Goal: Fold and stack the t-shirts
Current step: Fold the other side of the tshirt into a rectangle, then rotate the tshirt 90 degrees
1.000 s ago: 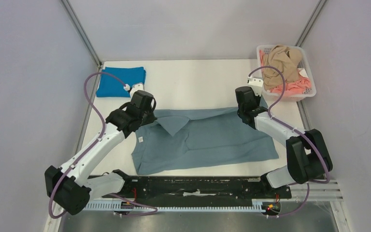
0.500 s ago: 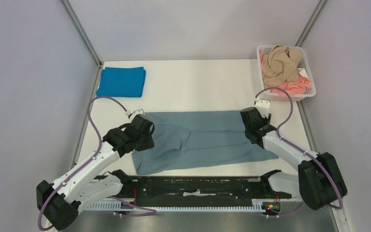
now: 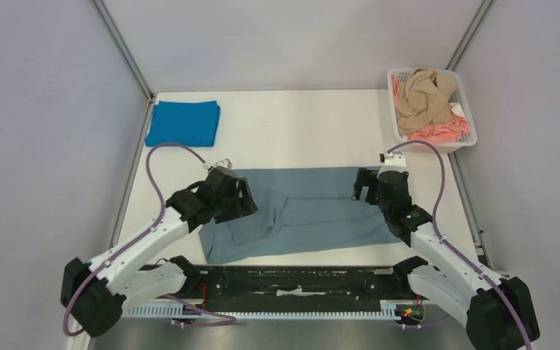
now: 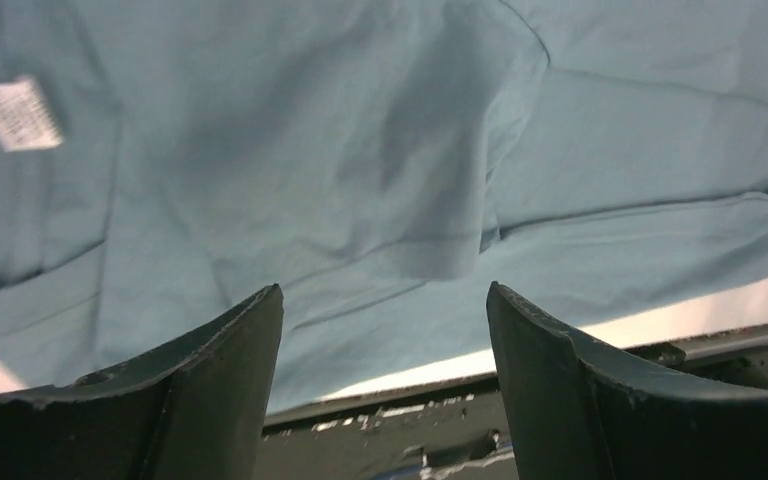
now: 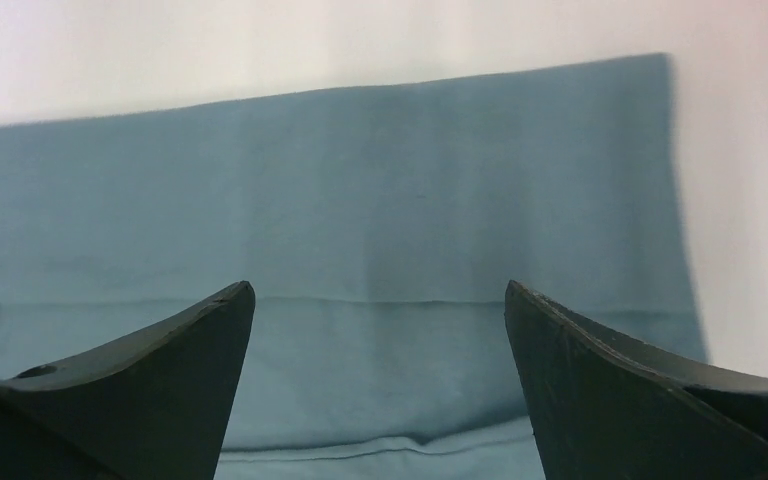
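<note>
The dusty grey-blue t-shirt (image 3: 321,215) lies flat on the white table, its far part folded over toward the near side. My left gripper (image 3: 246,198) hangs open just above its left end, nothing between the fingers. In the left wrist view the gripper (image 4: 384,290) looks down on rumpled cloth (image 4: 310,150) and the white neck label (image 4: 15,112). My right gripper (image 3: 364,186) is open over the right end. In the right wrist view that gripper (image 5: 379,285) is empty above the smooth folded layer (image 5: 360,180). A bright blue t-shirt (image 3: 183,122) lies folded at the far left.
A white basket (image 3: 462,86) at the far right corner holds a tan t-shirt (image 3: 423,91) and a pink one (image 3: 445,131). A black rail (image 3: 292,281) runs along the near table edge. Metal frame posts stand at both far corners.
Both grippers drew the shirt's far edge toward the near side, laying it over. Both then opened and let go of the cloth.
</note>
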`<state>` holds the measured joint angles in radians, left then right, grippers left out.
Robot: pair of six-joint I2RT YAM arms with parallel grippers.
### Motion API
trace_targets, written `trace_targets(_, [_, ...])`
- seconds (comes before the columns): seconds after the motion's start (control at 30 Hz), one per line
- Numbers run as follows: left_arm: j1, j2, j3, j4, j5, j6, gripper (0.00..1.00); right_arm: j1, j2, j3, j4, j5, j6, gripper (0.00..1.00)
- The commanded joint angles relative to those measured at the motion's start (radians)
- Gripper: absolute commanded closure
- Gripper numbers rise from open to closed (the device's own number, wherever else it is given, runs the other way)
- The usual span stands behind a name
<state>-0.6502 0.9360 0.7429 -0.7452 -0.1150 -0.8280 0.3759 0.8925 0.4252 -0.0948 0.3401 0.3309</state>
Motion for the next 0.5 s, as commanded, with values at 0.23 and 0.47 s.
trace_targets(0.23, [0.125,0.367,0.014,0.433,0.110,0.032,0.17,0.041,0.198,0.001,0.387,-0.569,0.002,0.02])
trace_targets(0.47, [0.245,0.589,0.004,0.550,0.202,-0.071,0.17,0.041,0.402,0.127,0.237,-0.346,0.005,0.02])
